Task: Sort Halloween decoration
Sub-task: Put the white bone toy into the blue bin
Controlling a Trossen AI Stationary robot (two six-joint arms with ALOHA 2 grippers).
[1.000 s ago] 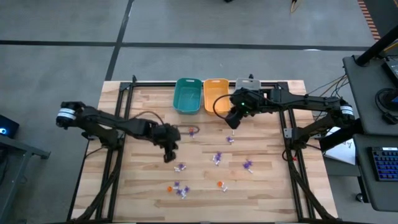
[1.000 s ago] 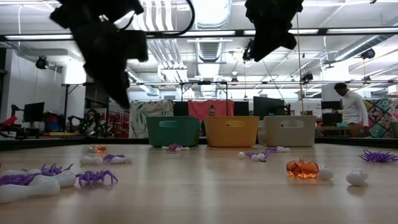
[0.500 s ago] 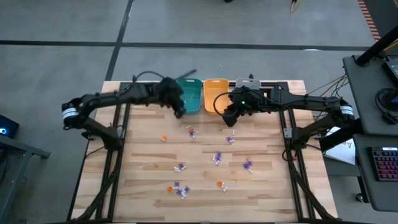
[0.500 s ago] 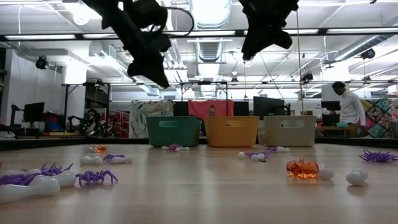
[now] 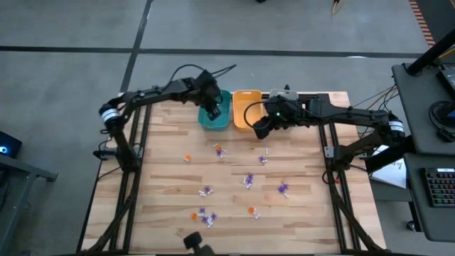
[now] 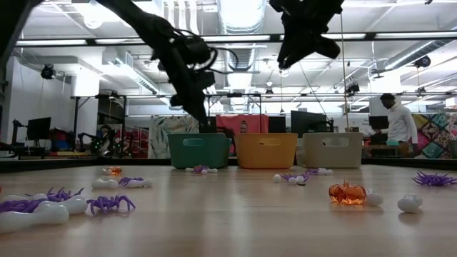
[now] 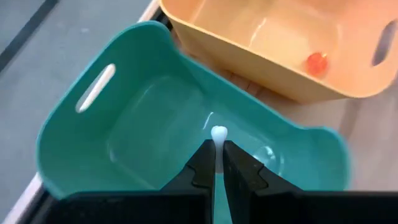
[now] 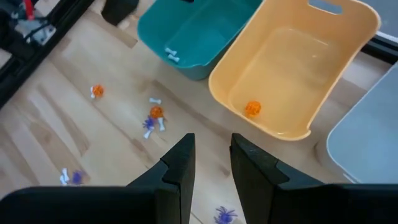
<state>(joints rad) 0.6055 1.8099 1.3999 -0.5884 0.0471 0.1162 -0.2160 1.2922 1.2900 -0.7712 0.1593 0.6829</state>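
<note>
The Halloween decoration is small orange, purple and white trinkets (image 5: 248, 180) lying loose on the wooden table (image 5: 156, 213). At the far edge stand three bins in a row: teal (image 5: 213, 94), orange (image 5: 247, 107) and grey (image 6: 333, 150). My left gripper (image 7: 217, 149) hangs over the teal bin (image 7: 93, 143), shut on a small white trinket (image 7: 217, 132). My right gripper (image 8: 211, 149) hovers open over the table just near the orange bin (image 8: 292, 56), with nothing between its fingers. An orange trinket (image 8: 252, 109) lies in that bin. My left gripper pinches the white trinket's lower part (image 7: 217, 142) between its two fingertips, slanting down from above. The trinket's knobbed end (image 7: 217, 131) sticks out past the tips. It is lifted clear, over the inside of the teal bin.
Purple spiders, white bones and orange pumpkins are scattered over the table's middle and near half (image 5: 205, 215), (image 5: 284, 188), (image 5: 188, 158). In the right wrist view a white bone (image 8: 172, 55) shows at the teal bin. A person (image 6: 400, 125) stands in the room beyond.
My left gripper has swung from the table's middle left up and toward the far edge, ending over the teal bin, and stayed shut. My right gripper has stayed in place and rolled a little at the wrist.
</note>
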